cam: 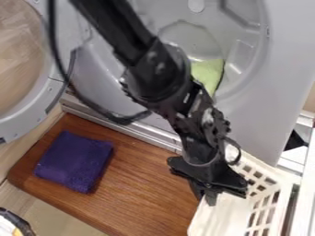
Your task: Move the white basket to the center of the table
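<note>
Basket at the jaws, table center off to the left!

And here we are: the black gripper [209,193] hangs right over the near-left part of the white basket [280,179], down at the lower right. How wide are the jaws? Can't tell from this angle, and whether they have the rim between them, can't tell that either. But look at the lie of it: most of the basket spreads to the right and below the jaws, so any hold here would be at one side, well off its middle. Its long axis? The bottom edge of the view cuts it off, so no call on that.

The wooden tabletop [141,184] runs away to the left, and that's the way this has to go: leftward, with a stretch of bare grain between the basket and the folded purple cloth [73,161]. That cloth sits on the left part of the wood, so the slide looks best stopped short of it. Above, the gray appliance front [271,101] walls off the upper side; to the right, a white frame [309,179] stands close beside the basket. A one-sided pull could well swing the basket round, so low and steady looks the play.
</note>
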Tool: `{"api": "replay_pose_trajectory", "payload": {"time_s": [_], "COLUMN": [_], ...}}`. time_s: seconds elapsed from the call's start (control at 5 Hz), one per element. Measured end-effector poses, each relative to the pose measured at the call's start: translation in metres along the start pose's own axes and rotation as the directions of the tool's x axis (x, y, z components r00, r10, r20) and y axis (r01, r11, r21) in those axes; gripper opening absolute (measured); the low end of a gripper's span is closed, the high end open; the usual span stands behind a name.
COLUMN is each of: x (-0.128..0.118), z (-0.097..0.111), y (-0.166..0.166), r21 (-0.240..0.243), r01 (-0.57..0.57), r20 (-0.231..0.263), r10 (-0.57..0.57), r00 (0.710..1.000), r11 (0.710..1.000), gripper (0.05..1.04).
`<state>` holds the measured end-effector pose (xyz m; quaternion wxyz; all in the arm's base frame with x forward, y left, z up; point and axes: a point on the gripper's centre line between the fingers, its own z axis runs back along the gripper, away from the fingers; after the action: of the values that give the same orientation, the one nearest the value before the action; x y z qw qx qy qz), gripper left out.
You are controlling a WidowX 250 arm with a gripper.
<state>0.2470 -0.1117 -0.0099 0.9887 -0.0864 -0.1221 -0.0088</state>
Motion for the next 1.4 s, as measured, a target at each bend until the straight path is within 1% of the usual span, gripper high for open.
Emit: {"api": "replay_pose_trajectory", "payload": {"time_s": [0.2,0.4,0.6,0.8,1.0,1.2,1.4], "x": [-0.007,-0.015,-0.021,-0.020,-0.021,-0.019,-0.023], "z": [0.027,0.046,0.055,0.058,0.054,0.045,0.031], "y": [0.007,0.033,0.062,0.084,0.109,0.128,0.139], "r21": [0.020,0.062,0.104,0.132,0.177,0.204,0.219], "r01": [-0.078,-0.272,-0.488,-0.588,-0.661,-0.701,-0.729], "r20": [0.032,0.074,0.119,0.161,0.176,0.183,0.172], "r10": [0.077,0.267,0.476,0.568,0.637,0.677,0.710], "r00": [0.997,0.961,0.871,0.807,0.750,0.713,0.683], "r11": [0.997,0.960,0.867,0.798,0.729,0.683,0.649], "gripper": [0.090,0.090,0.090,0.090,0.090,0.090,0.090]}}
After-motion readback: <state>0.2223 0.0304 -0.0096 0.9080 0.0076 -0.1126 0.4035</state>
